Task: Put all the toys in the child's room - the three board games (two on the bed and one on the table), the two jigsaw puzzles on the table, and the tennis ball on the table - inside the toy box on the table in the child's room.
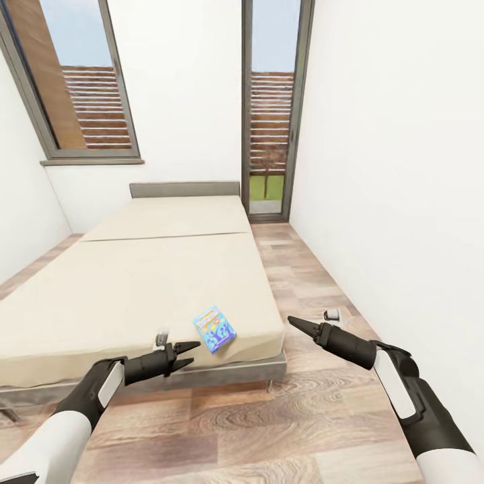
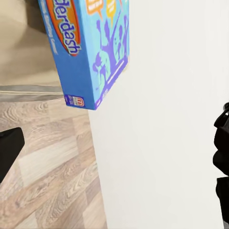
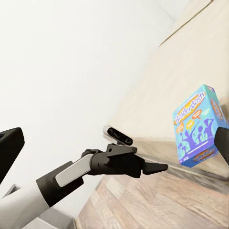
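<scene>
A blue board game box [image 1: 215, 329] with colourful print lies flat on the beige mattress near the bed's front right corner. My left gripper [image 1: 195, 353] hovers open just in front of the bed's edge, a little to the left of the box and apart from it. The left wrist view shows the same box [image 2: 90, 47] close ahead. Over the wooden floor to the right of the bed, my right gripper [image 1: 293, 321] is open and holds nothing. From the right wrist I see the box [image 3: 198, 126] and the left gripper [image 3: 155, 168] beside it.
The low bed [image 1: 134, 289] with its grey frame takes up the left and middle of the narrow room. A strip of wooden floor [image 1: 316, 282] runs between the bed and the white right wall [image 1: 403, 202]. A window [image 1: 81, 81] and a glass door [image 1: 269, 114] stand at the far end.
</scene>
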Robot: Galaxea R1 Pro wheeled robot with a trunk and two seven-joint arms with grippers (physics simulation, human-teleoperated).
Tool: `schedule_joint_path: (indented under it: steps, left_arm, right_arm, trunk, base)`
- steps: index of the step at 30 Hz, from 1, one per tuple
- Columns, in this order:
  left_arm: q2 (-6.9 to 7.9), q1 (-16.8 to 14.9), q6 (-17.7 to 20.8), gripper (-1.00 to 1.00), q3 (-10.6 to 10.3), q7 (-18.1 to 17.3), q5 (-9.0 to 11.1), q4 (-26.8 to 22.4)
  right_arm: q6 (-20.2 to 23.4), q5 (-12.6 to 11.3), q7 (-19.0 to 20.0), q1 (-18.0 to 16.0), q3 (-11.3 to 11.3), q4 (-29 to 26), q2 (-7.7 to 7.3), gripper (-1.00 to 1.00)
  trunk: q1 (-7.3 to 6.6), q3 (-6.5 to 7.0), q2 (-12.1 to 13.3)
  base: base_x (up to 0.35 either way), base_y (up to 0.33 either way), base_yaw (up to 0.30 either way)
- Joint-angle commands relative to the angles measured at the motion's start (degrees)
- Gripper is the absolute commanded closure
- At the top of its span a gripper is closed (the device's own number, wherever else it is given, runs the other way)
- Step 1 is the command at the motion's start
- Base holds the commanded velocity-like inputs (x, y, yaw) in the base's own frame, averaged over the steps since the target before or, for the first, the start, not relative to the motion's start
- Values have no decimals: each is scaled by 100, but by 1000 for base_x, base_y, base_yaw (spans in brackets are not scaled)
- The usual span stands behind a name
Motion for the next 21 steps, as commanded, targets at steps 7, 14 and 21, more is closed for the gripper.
schedule_joint_path:
  steps: [7,14,21]
  left_arm:
    - [0,-4,34,-100,3,-5,12,1]
    - [0,-4,33,-100,2,0,11,1]
    - [-7,-6,40,-100,5,-4,11,1]
  right_arm:
    - [31,-19,6,-2,-2,1,-1,-100]
    - [28,-19,7,-2,-2,1,-1,-100]
    - [27,-19,5,-2,-2,1,-1,-100]
  trunk:
    - [0,-5,-2]
    - [0,-5,-2]
    - [0,-5,-2]
  base:
    - [60,4,0]
    - [161,1,0]
    - [98,0,0]
